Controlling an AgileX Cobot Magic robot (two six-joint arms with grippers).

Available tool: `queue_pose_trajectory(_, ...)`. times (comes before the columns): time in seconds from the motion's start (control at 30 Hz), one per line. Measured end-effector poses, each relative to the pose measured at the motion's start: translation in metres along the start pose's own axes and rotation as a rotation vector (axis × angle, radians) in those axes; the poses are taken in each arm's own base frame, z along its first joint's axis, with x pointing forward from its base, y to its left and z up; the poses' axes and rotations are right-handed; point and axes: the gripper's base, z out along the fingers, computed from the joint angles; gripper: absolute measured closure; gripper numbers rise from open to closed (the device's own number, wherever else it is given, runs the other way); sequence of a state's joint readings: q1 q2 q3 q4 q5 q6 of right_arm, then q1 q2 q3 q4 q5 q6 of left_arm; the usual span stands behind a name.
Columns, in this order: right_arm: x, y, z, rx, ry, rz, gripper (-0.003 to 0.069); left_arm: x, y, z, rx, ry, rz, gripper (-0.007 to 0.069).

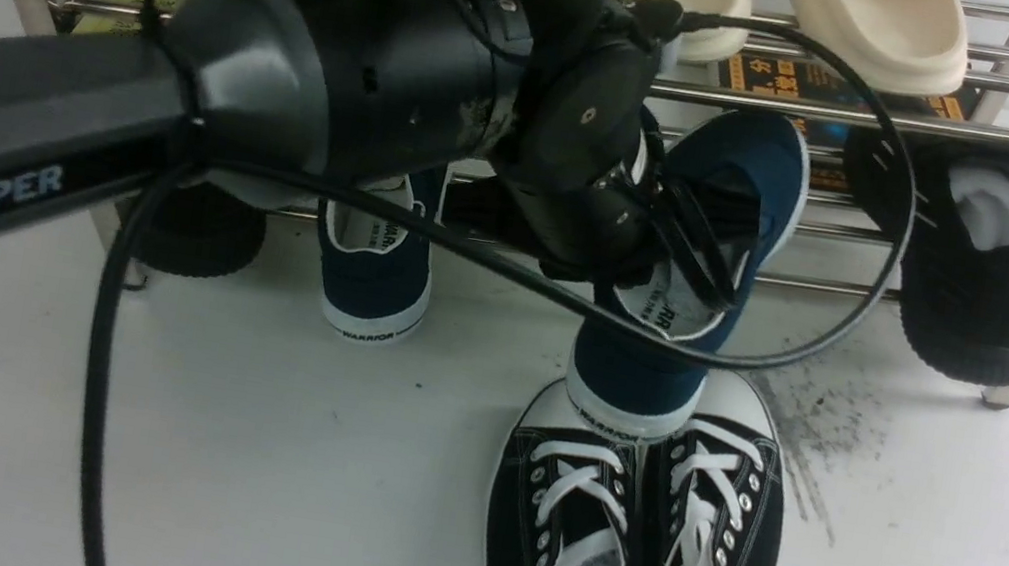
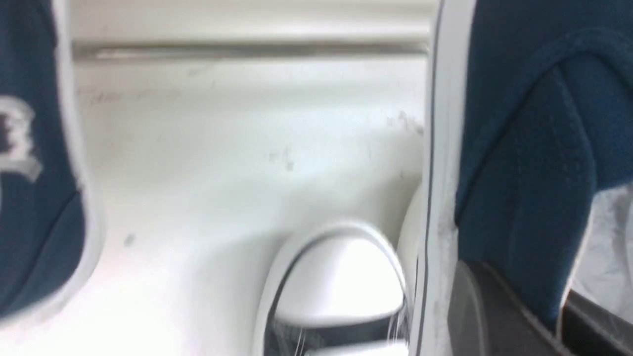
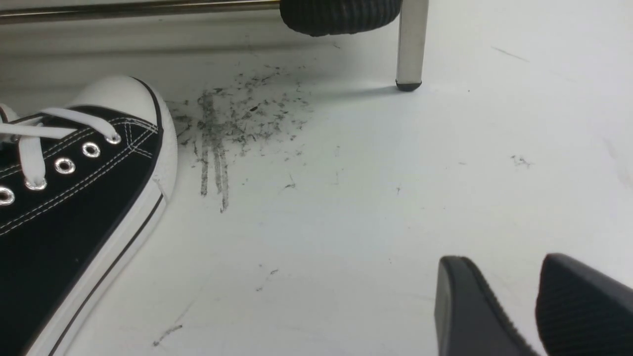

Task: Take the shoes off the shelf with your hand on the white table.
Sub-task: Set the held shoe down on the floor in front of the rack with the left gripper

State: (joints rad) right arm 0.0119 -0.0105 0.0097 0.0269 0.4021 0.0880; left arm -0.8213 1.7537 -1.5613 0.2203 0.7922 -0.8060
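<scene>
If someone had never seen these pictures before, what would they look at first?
Probably the big black robot arm that stretches in from the left, its fingers pinching the side of a navy blue shoe in front of the metal rack. Next might come the two black sneakers with white laces, side by side on the white table just below that shoe.

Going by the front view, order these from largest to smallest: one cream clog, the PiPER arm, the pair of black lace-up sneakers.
1. PiPER arm
2. Pair of black lace-up sneakers
3. One cream clog, its top cut off by the frame
</scene>
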Motion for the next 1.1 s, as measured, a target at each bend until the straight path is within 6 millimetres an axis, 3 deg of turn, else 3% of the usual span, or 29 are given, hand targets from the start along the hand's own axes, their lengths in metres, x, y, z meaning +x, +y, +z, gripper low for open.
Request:
queue_pose_trajectory(0.13,0.0,0.0,0.0,0.0,0.0,0.0,0.0422,0.011,-0.003,-0.039,-0.018,0.069,0.044,0.0586)
queue_pose_trajectory(0.3,0.0,0.0,0.0,0.0,0.0,0.0,0.0422,0.025,-0.006,-0.109,0.043,0.092,0.181,0.0586)
queue_pose_trajectory(0.4,0.0,0.0,0.0,0.0,0.0,0.0,0.0422,0.033,0.001,-0.146,0.059,0.102,0.218,0.0586)
queue_pose_trajectory(0.53,0.0,0.0,0.0,0.0,0.0,0.0,0.0422,0.04,0.017,-0.18,0.051,0.067,0.243,0.0586)
queue_pose_trajectory(0.67,0.0,0.0,0.0,0.0,0.0,0.0,0.0421,0.058,0.04,-0.189,0.031,0.073,0.228,0.0586)
queue_pose_trajectory(0.87,0.0,0.0,0.0,0.0,0.0,0.0,0.0421,0.103,0.079,-0.174,-0.072,0.16,0.061,0.0586)
queue_pose_trajectory(1.1,0.0,0.0,0.0,0.0,0.0,0.0,0.0421,0.168,0.145,-0.147,-0.306,0.163,-0.316,0.0586)
